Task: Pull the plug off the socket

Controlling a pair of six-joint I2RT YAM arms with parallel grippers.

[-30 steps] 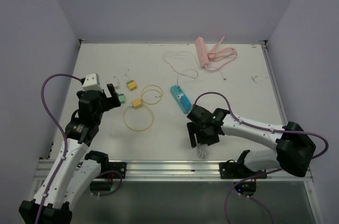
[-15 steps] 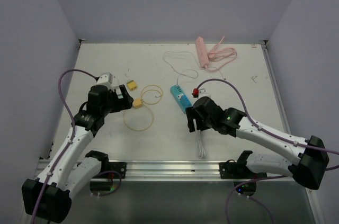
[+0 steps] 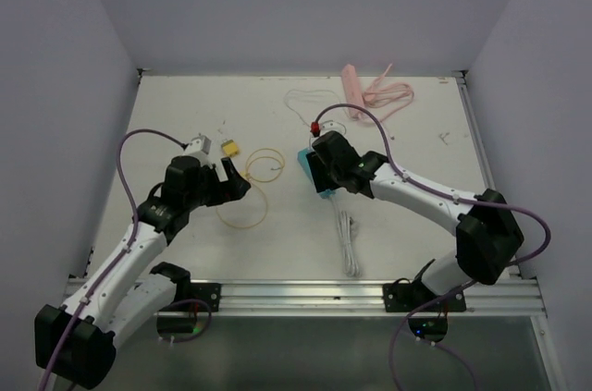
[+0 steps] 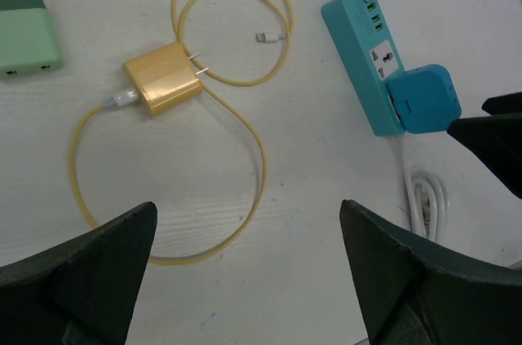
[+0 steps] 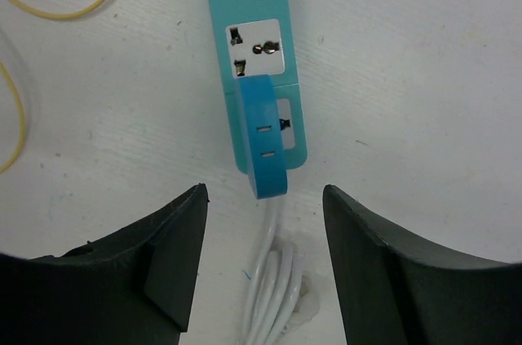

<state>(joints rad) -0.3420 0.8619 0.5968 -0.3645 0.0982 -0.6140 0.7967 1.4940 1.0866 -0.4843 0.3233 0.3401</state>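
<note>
Nearest the arms' bases, the white cord (image 3: 349, 245) is lying coiled on the counter (image 3: 425, 132) and feeding into the teal power strip (image 5: 218, 11). Just beyond the coil, the blue plug (image 5: 267, 137) is sitting in the strip's near socket, fully seated as far as I can see.

The right end effector (image 5: 263, 194) is hovering over that plug with its fingers spread, one on each side and neither touching it. How high above the plug it is hanging I cannot quite judge from here. It should be coming down until the pads are level with the plug's long side faces, closing squarely on them, then pulling straight along the prongs rather than levering sideways.

To the left, the left end effector (image 4: 247, 218) is hanging wide open and empty over the yellow charger (image 4: 161, 80) and its looped lead, well apart from the strip. The strip looks light and is probably going to lift with the plug, so this arm would do well pressing down on the strip's far end first.

At the far edge, a pink strip (image 3: 352, 88) is lying out of the way.
</note>
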